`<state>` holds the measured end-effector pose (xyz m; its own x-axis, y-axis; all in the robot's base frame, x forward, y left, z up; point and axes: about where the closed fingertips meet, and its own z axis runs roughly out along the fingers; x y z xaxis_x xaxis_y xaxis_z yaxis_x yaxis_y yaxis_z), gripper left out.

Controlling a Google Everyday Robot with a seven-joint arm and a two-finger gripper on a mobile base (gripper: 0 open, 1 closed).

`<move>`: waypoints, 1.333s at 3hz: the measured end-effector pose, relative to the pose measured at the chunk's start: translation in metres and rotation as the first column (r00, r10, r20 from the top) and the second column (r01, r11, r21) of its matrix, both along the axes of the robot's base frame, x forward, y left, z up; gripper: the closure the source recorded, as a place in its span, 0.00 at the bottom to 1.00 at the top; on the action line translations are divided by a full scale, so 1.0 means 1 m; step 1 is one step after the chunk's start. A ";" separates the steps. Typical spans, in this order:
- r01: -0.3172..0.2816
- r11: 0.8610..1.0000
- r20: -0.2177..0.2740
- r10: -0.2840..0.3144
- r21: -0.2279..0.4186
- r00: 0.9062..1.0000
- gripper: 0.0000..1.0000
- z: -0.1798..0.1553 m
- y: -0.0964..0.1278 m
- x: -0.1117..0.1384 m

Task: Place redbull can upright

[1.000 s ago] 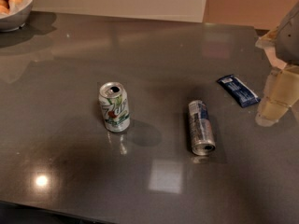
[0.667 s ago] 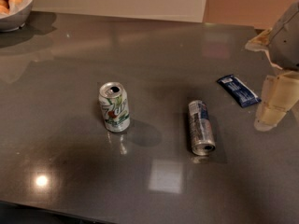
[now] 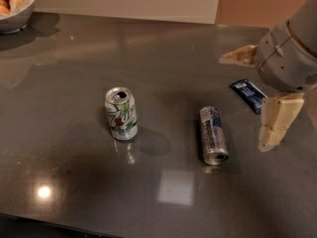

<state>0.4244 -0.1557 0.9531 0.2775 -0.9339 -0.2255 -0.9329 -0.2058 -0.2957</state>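
The redbull can [image 3: 212,135] is slim, silver and blue. It lies on its side on the dark table [image 3: 74,182], right of centre, with its top end toward the front edge. My gripper [image 3: 253,99] comes in from the right edge and hangs above the table to the right of the can, apart from it. Its two pale fingers are spread wide: one [image 3: 240,56] points left at the back, the other [image 3: 277,120] points down at the front. It holds nothing.
A white-and-green 7up can [image 3: 121,113] stands upright left of centre. A flat blue wrapper packet [image 3: 248,94] lies behind the redbull can, partly under my gripper. A bowl of round food [image 3: 15,6] sits at the back left corner.
My gripper has moved left into the view, closer to the redbull can, and now covers part of the blue packet. The cans have not moved.
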 end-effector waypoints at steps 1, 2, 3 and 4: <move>-0.204 0.978 0.031 0.206 -0.048 0.978 0.00 -0.009 0.012 0.003; -0.392 0.911 0.032 0.399 -0.130 0.916 0.00 -0.024 0.020 0.002; -0.546 0.808 0.020 0.564 -0.221 0.826 0.00 -0.041 0.022 0.001; -0.657 0.692 -0.017 0.685 -0.300 0.729 0.00 -0.063 0.024 0.001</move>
<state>0.4252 -0.1317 0.8898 0.8593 -0.5079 0.0606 -0.4874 -0.8490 -0.2041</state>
